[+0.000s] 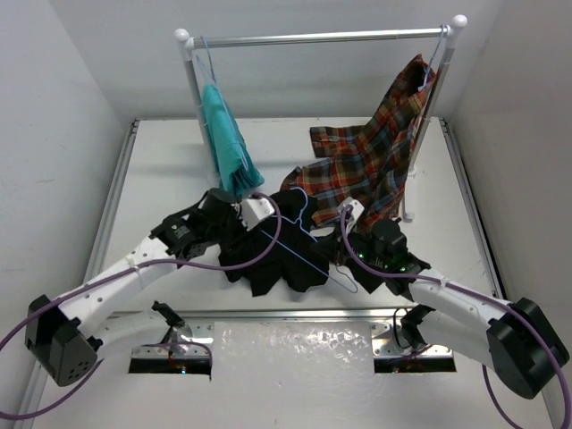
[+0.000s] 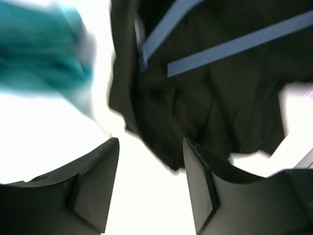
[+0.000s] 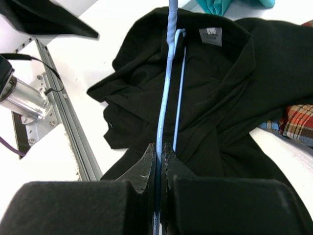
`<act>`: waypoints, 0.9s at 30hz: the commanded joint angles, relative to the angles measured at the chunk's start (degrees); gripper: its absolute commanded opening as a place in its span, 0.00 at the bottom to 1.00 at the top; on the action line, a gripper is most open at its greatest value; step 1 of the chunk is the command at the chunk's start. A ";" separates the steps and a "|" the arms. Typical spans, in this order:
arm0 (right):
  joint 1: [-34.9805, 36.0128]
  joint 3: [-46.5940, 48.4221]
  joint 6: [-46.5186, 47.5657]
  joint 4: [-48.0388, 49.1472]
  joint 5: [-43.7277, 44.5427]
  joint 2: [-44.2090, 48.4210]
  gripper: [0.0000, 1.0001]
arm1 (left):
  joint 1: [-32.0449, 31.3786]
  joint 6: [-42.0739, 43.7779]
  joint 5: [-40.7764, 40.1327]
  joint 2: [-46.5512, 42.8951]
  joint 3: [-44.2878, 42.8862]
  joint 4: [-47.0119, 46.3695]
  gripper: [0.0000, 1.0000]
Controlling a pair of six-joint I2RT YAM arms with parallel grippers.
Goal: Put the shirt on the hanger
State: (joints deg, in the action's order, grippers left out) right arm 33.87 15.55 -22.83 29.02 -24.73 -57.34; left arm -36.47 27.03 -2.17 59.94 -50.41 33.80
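Top external view: the white worktop [image 1: 161, 179] takes up most of the picture, and a silver rail [image 1: 313, 38] with white knobs stands across its far end. A red-orange plaid shirt [image 1: 375, 161] hangs from the right end of the rail, its lower part spread on the worktop. The black shirt [image 1: 268, 259] lies crumpled in the middle of the worktop, between the two arms and touching the plaid shirt's lower edge. A teal garment [image 1: 228, 143] hangs from the left end of the rail, its bottom just above the far edge of the black shirt. The pale-blue hanger [image 1: 304, 255] runs slantwise over the black shirt, from near the collar down towards the right arm.

In the right wrist view, the right pincer [image 3: 160, 147] is closed tight on one bar of the hanger, which it holds edge-on above the dark cloth. The bar leads away to the collar, where a small grey label [image 3: 210, 35] shows. Whether the hanger's far end goes inside the collar I cannot tell.

The left wrist view is blurred. There the left pincer [image 2: 151, 144] stands wide with nothing between its fingers. It is just short of the shirt's edge, with two blue bars of the hanger crossing the cloth beyond.
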 commanded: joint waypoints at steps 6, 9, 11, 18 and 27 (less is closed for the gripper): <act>-0.03 1.41 2.35 -2.56 -1.37 1.00 0.00 | 9.66 0.13 -4.95 7.46 2.60 -1.02 0.51; -0.12 1.32 2.88 -3.17 -1.37 1.62 0.00 | 9.75 -0.04 -3.54 8.17 4.35 -1.89 0.54; 0.06 1.32 3.05 -3.52 -1.11 1.97 0.00 | 9.66 -0.39 -3.80 10.96 5.58 -4.18 0.55; -0.12 2.38 4.02 -5.72 -0.76 1.53 0.00 | 9.49 -3.21 9.56 16.52 1.90 -5.41 0.58; 0.06 5.10 7.62 -12.13 -0.49 2.49 0.00 | 9.57 -3.47 7.44 21.62 -3.63 -4.01 0.00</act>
State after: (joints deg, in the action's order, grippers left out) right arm 33.87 17.50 -18.06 18.79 -24.82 -56.18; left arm -26.74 24.73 3.07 82.85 -48.64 30.76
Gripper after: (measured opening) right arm 0.002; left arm 0.009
